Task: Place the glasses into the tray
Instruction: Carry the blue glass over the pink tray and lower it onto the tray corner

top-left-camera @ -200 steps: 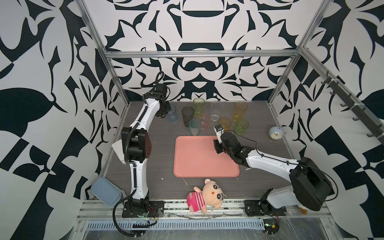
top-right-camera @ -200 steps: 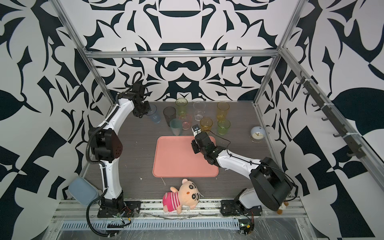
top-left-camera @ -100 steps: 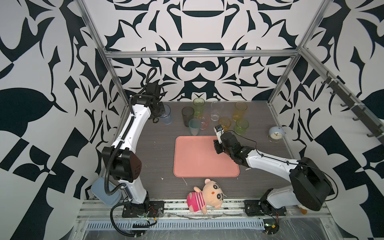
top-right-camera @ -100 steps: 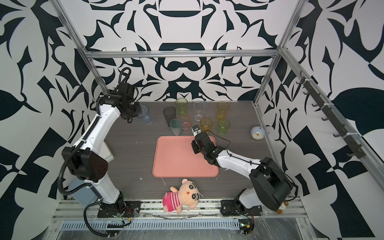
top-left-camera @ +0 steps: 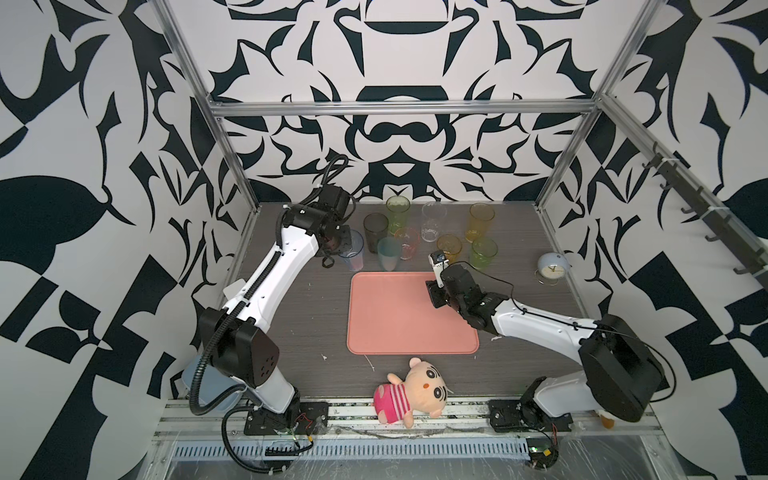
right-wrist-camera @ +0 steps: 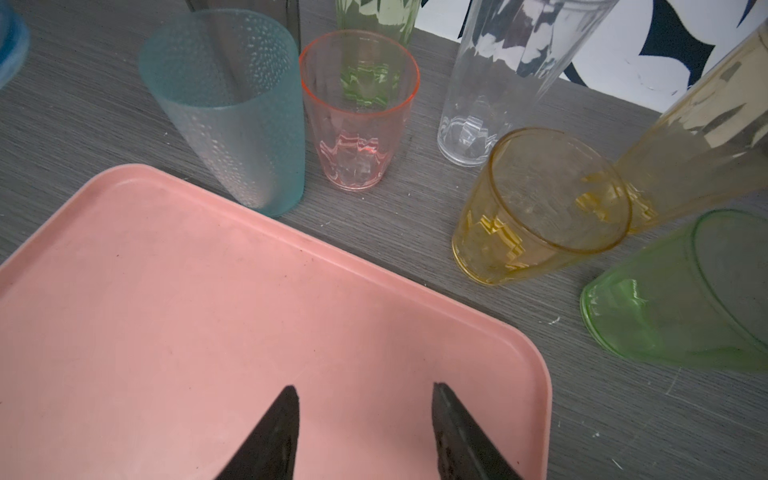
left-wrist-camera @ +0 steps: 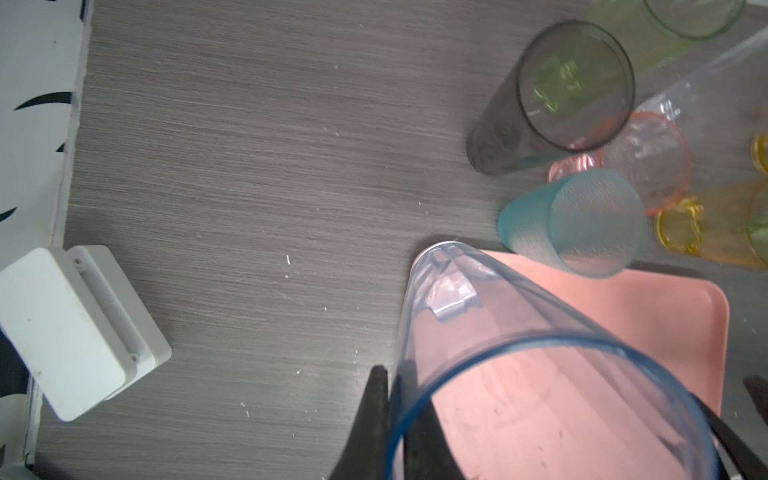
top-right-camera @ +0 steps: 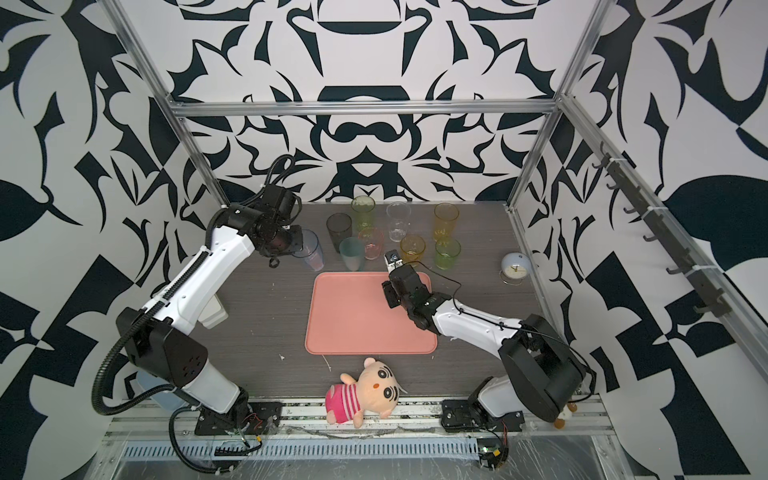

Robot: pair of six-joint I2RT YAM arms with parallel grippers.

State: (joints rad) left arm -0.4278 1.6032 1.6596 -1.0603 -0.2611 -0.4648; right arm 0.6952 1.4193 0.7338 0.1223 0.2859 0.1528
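Note:
The salmon-pink tray (top-left-camera: pixel 411 320) (top-right-camera: pixel 370 316) lies mid-table with nothing on it. My left gripper (top-left-camera: pixel 338 243) (left-wrist-camera: pixel 395 386) is shut on the rim of the blue-grey glass (top-left-camera: pixel 352 249) (left-wrist-camera: pixel 519 353), one finger inside and one outside. That glass hangs tilted near the tray's far left corner. My right gripper (top-left-camera: pixel 433 291) (right-wrist-camera: pixel 365 388) is open above the tray's far right corner (right-wrist-camera: pixel 498 332), holding nothing. Behind the tray stand the teal (top-left-camera: pixel 389 252), pink (top-left-camera: pixel 407 242), smoky (top-left-camera: pixel 375 226), clear (top-left-camera: pixel 433 220), amber (top-left-camera: pixel 449 247) and short green (top-left-camera: pixel 483 252) glasses.
Two tall glasses, green (top-left-camera: pixel 397 210) and yellow (top-left-camera: pixel 481 220), stand at the back wall. A small clock (top-left-camera: pixel 550 268) sits at the right edge and a plush doll (top-left-camera: pixel 411 386) at the front. A white box (left-wrist-camera: pixel 79 328) lies by the left wall.
The left arm has swung its elbow outward and brought the blue-grey glass forward toward the tray. The right gripper's jaws have widened; its arm has stayed in place.

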